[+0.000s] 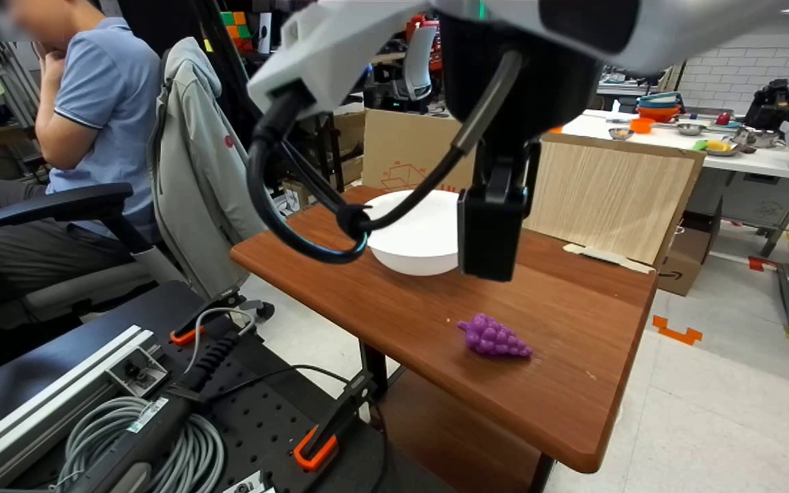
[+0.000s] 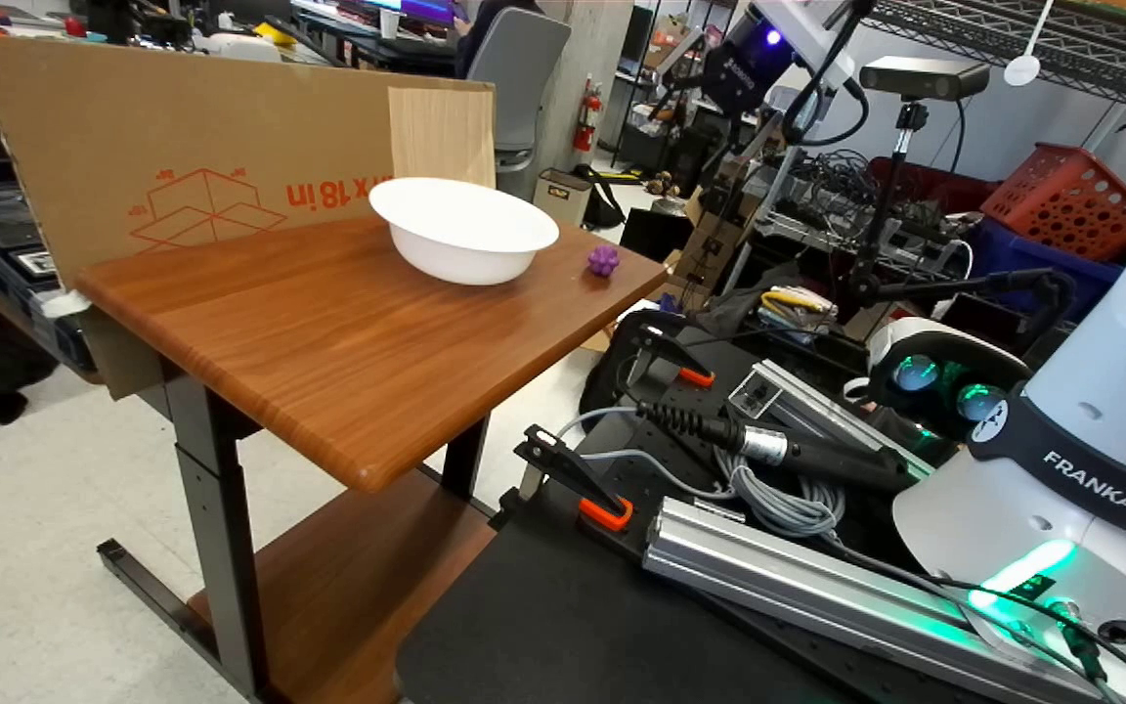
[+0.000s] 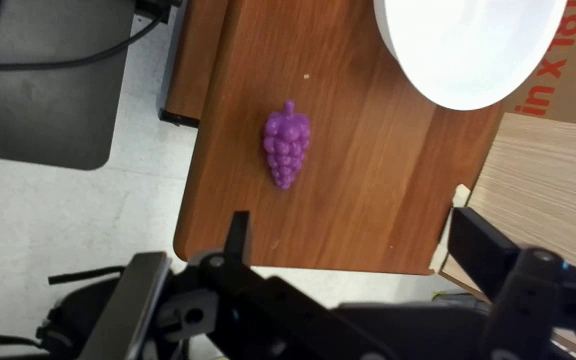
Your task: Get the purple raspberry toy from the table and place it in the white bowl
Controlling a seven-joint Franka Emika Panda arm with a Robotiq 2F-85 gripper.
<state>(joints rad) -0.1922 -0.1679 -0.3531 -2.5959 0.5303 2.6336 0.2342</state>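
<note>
We find the black two-fingered tool (image 3: pixel 353 227) released and spread wide. Below it, the bumpy purple berry-cluster toy (image 3: pixel 287 142) lies on the reddish-brown wooden bench (image 1: pixel 572 301); in an exterior view, the round white bowl (image 1: pixel 418 239) stands behind the tool.

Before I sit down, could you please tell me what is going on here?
A robot arm holds its tool up, open and empty. The purple raspberry toy lies on the table, apart from the white bowl, which stands there too. The toy has yet to be picked up and placed inside.
</note>
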